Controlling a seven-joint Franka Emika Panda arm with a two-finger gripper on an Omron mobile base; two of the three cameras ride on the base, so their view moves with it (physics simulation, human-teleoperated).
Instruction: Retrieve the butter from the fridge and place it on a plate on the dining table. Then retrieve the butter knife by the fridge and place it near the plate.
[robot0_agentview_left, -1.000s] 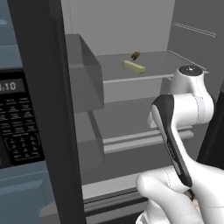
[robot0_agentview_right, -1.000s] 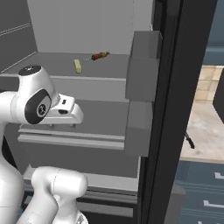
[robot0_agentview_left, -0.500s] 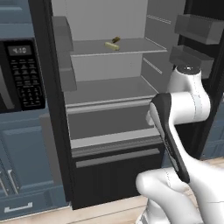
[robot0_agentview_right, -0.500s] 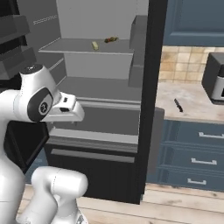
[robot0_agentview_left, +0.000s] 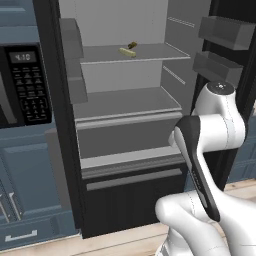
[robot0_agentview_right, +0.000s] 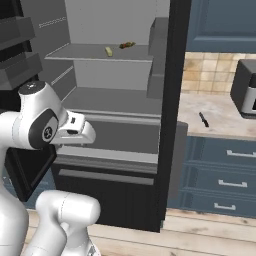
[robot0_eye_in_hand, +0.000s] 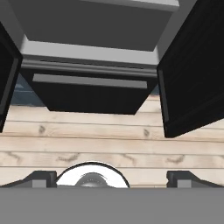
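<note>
The black fridge (robot0_agentview_left: 55, 115) stands with both doors open, showing its pale grey inside. On its upper shelf lies the butter (robot0_agentview_left: 127, 52), a slim pale yellow stick, also seen from the other side (robot0_agentview_right: 109, 51). The butter knife (robot0_agentview_right: 203, 119), thin and dark, rests on the counter right of the fridge door (robot0_agentview_right: 172, 100). My gripper (robot0_eye_in_hand: 111, 179) is open and empty, fingertips (robot0_eye_in_hand: 41, 178) wide apart, facing down at the fridge's bottom drawer (robot0_eye_in_hand: 89, 94) and the floor. It hangs well below and in front of the butter shelf. The plate and dining table are out of view.
A dark brown lump (robot0_agentview_left: 132, 45) lies just behind the butter. A microwave (robot0_agentview_left: 25, 85) sits in the blue-grey cabinet left of the fridge. Door bins (robot0_agentview_left: 220, 30) jut out on the right door. A marbled counter (robot0_agentview_right: 225, 122) on blue drawers carries a grey appliance (robot0_agentview_right: 246, 92).
The whole picture has shifted: the base has backed away from the fridge, so more of it, the counter and the floor now show. The gripper stays open.
</note>
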